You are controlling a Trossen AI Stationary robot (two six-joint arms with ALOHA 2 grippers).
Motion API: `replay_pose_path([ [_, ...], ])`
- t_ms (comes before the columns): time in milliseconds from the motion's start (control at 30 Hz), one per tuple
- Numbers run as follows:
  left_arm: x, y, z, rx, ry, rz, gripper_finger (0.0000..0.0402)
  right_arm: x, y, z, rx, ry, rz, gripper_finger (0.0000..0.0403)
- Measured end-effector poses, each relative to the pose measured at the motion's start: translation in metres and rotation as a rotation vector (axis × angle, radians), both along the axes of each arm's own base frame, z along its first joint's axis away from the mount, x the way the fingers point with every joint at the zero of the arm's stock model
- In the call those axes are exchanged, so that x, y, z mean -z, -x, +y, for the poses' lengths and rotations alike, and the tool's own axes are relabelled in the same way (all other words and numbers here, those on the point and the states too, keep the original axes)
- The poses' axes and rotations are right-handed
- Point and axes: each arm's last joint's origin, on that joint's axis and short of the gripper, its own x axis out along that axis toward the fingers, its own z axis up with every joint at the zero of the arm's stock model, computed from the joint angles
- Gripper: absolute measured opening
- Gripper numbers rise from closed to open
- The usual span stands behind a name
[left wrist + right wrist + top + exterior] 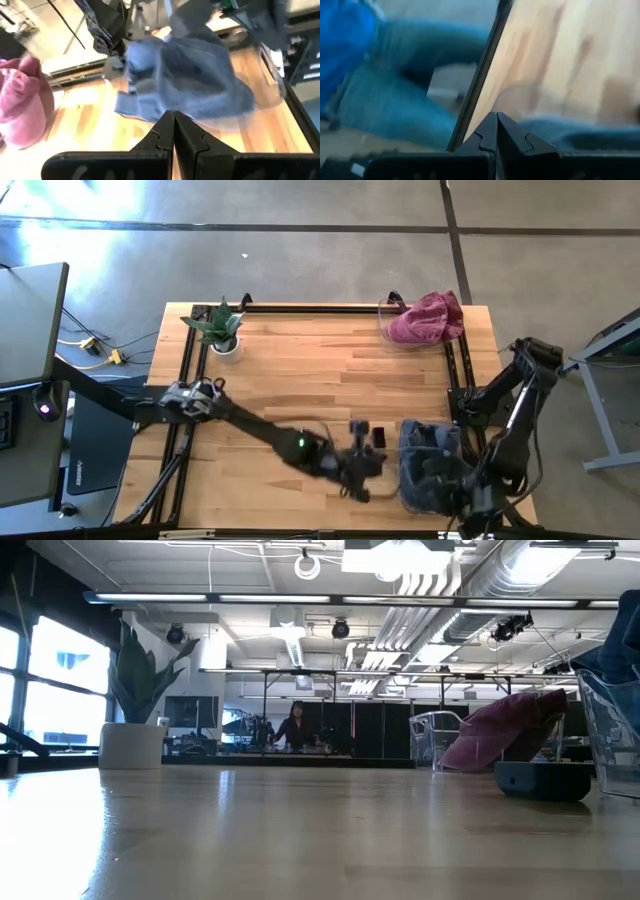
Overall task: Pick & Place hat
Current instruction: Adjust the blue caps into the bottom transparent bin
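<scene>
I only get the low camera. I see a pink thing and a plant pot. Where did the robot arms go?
Observer: From above, the left claw is well above the table's near middle, closed, holding nothing.
Operator: Is there another hat?
Observer: Yes, a blue hat lies near the table's right front corner, right beside that claw.
Operator: And the other arm?
Observer: The right claw is closed too, at that same corner by the blue hat.
Operator: What is my pink thing sitting in?
Observer: The pink hat rests in a clear bin at the far right corner.
</scene>
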Motion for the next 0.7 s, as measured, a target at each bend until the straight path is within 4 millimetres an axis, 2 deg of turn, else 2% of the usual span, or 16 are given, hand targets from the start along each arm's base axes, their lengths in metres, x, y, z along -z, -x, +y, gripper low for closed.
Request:
replay_pose_path([
  [133,0.022,0.013,-0.024,-0.039,-0.075,0.083,0.0000,0.022,0.001,0.004,0.072,0.053,0.169,0.0001],
  [267,0.017,0.021,-0.038,-0.081,-0.086,0.026,0.0000,0.033,0.010,-0.001,0.188,0.104,0.318,0.0001],
  [367,0.025,0.025,-0.045,-0.087,-0.112,0.051,0.0000,0.038,0.021,-0.001,0.191,0.121,0.458,0.0002],
  [700,0.026,0.026,-0.043,-0.138,-0.043,0.058,0.0000,0.036,0.055,0.011,0.152,0.071,0.649,0.0002],
])
